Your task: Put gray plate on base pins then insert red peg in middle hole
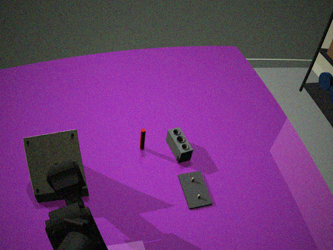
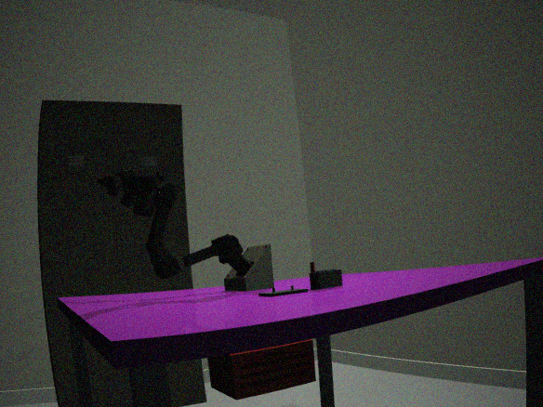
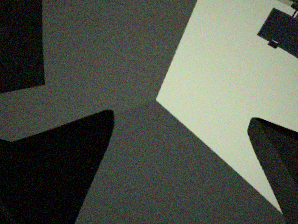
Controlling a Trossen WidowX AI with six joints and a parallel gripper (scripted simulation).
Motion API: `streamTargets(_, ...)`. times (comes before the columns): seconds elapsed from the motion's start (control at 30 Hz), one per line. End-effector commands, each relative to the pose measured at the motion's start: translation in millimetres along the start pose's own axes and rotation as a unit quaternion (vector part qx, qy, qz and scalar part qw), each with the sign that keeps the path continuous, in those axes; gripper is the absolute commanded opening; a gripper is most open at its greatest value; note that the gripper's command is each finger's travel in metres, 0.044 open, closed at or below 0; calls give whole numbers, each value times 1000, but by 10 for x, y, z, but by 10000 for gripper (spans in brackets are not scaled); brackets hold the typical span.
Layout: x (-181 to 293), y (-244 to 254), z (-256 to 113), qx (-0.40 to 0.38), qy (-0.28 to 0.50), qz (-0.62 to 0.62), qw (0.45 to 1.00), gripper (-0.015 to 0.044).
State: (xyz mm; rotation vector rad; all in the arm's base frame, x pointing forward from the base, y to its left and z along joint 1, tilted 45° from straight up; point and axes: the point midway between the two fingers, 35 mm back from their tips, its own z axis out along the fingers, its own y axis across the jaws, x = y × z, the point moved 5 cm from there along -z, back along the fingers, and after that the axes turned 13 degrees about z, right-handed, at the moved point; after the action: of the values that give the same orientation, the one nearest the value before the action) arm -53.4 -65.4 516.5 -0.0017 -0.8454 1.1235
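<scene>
The gray plate (image 1: 186, 156) (image 2: 327, 279) is a thick block with three round holes in its top. It stands on the table, apart from the base. The flat dark base (image 1: 189, 192) (image 2: 284, 293) has two short upright pins and lies beside the plate. The red peg (image 1: 142, 139) (image 2: 312, 266) stands upright on the table, left of the plate in the top view. My gripper (image 3: 181, 121) is open, with nothing between its fingers. In the exterior view it is a dark shape high up on the left, far from plate, base and peg; the top view does not show it.
The arm's light gray mounting block (image 1: 51, 154) (image 2: 262, 265) stands on the purple table (image 1: 114, 94) (image 2: 186, 321), left of the peg in the top view. The dark arm (image 2: 160, 232) reaches from it toward the bottom edge of the top view. A rack with blue things is beyond the table's right edge.
</scene>
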Motion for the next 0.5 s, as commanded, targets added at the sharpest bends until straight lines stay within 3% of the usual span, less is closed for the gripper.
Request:
streamTargets(0.0,0,0,0,0,0,0,1000,426)
streamTargets(0.17,269,115,1,-10,51,58,997,440)
streamTargets(0.47,1412,584,-310,3,282,276,919,440)
